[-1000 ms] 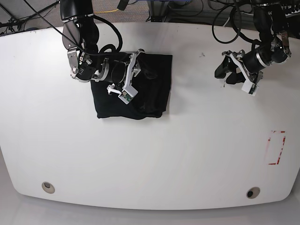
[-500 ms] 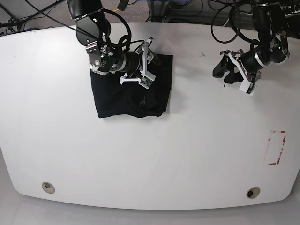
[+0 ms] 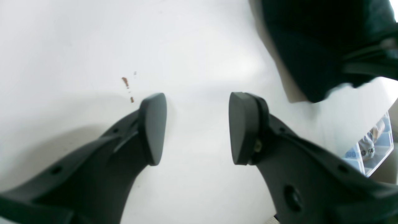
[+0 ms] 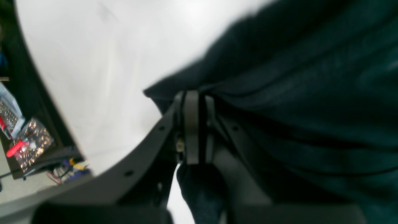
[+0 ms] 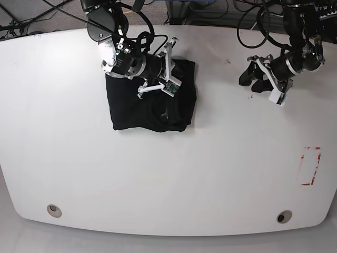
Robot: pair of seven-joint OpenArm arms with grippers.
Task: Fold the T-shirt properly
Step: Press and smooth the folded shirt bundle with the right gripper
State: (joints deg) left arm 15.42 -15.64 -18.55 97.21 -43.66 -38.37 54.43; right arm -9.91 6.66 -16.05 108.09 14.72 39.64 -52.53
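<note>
The T-shirt (image 5: 150,103) is lying as a compact dark rectangle on the table (image 5: 168,174), so most of the folding looks done. The right pincer (image 4: 193,124) is clenching its edge, while the left pincer (image 3: 197,124) is hanging released, well apart.

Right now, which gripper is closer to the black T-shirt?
Right. The right gripper is shut on the T-shirt near its far edge; the left gripper hangs open over bare table, well off to the shirt's side.

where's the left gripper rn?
Base view, upper right: left gripper hovers open over bare table, well apart from the T-shirt.
</note>
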